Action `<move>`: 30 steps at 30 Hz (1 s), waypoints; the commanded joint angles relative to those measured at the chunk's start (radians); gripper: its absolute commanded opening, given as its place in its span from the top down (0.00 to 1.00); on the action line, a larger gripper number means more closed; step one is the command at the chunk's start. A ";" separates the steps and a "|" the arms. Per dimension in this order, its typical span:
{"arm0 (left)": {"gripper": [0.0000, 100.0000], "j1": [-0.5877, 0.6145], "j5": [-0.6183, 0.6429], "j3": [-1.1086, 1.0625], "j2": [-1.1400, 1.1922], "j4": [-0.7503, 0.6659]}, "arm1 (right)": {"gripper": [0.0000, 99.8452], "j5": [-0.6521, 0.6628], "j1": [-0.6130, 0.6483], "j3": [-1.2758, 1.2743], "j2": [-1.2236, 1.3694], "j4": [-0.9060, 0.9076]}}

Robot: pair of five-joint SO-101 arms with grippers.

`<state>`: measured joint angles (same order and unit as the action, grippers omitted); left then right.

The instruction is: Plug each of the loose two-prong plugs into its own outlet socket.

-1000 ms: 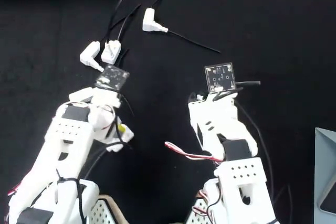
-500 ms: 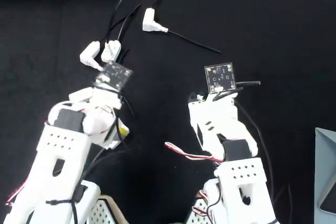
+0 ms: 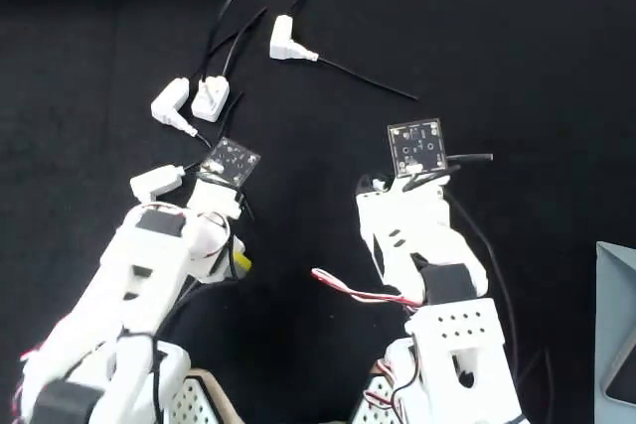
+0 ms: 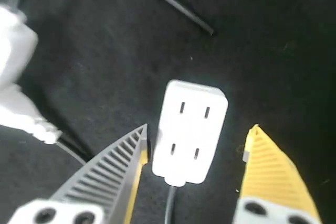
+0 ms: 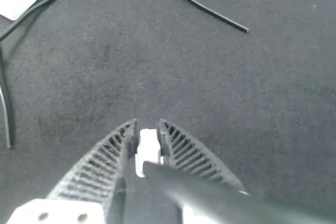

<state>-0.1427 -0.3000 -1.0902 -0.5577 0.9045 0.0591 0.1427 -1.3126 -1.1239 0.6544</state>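
Desk: black cloth-covered desk [image 3: 537, 67], with two white arms rising from its near edge.
Outlet: white rectangular plastic outlet block [image 4: 190, 129] with two pairs of slots, flat on the cloth just under the left gripper; every slot empty; black cord leaving one short end.
Left gripper: left gripper [image 4: 199, 127] released and spread wide, grey ribbed finger on one side, yellow finger on the other, the outlet block framed between them; no contact visible, apparently poised above it.
Right gripper: right gripper [image 5: 148, 123] clenched on a small white plastic plug [image 5: 148, 153], held near the middle of the desk, well apart from the outlet block; thick black cord trailing back over the wrist; prongs hidden between the fingers.
Loose plugs: white angled plug with a ribbed collar [image 3: 169, 101] just beside the outlet block, on its left-edge side; second white angled plug on a thin black cord [image 3: 283, 40] nearer the far edge.
Step in hand: judged as early, with nothing plugged in yet; left side lined up to pin the outlet block, right side already carrying the first plug.
Next move: likely closing the left fingers on the block's long sides to steady it, then bringing the held plug across with prongs square to one pair of slots and pressing straight in.
Watch for: block sliding on the cloth if unpinned; prongs meeting the slots at an angle; cords snagging between the arms.
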 commanded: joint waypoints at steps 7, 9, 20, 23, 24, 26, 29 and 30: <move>0.91 -0.191 -0.002 0.074 0.133 -0.020 | 0.99 0.009 0.014 0.008 -0.013 -0.002; 0.93 -0.232 0.023 0.076 0.121 -0.018 | 0.99 0.009 0.014 0.008 -0.015 -0.002; 0.71 -0.131 0.107 0.150 0.003 0.147 | 0.99 0.009 0.011 0.012 -0.018 -0.002; 0.71 -0.096 0.084 0.203 -0.091 0.267 | 0.99 0.011 0.011 0.013 -0.018 0.000; 0.71 -0.077 0.080 0.219 -0.129 0.299 | 0.99 0.011 0.011 0.015 -0.018 0.002; 0.71 -0.024 0.080 0.240 -0.212 0.351 | 0.99 0.018 0.014 0.028 -0.013 0.011; 0.71 0.096 0.080 0.226 -0.356 0.382 | 0.99 0.046 0.028 0.073 -0.013 0.066; 0.71 0.139 0.080 0.209 -0.402 0.384 | 0.99 0.044 0.051 0.094 -0.013 0.089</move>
<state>-0.1473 -0.2094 -0.9045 -0.7818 1.2543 0.0913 0.1473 -1.3080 -1.1239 0.7020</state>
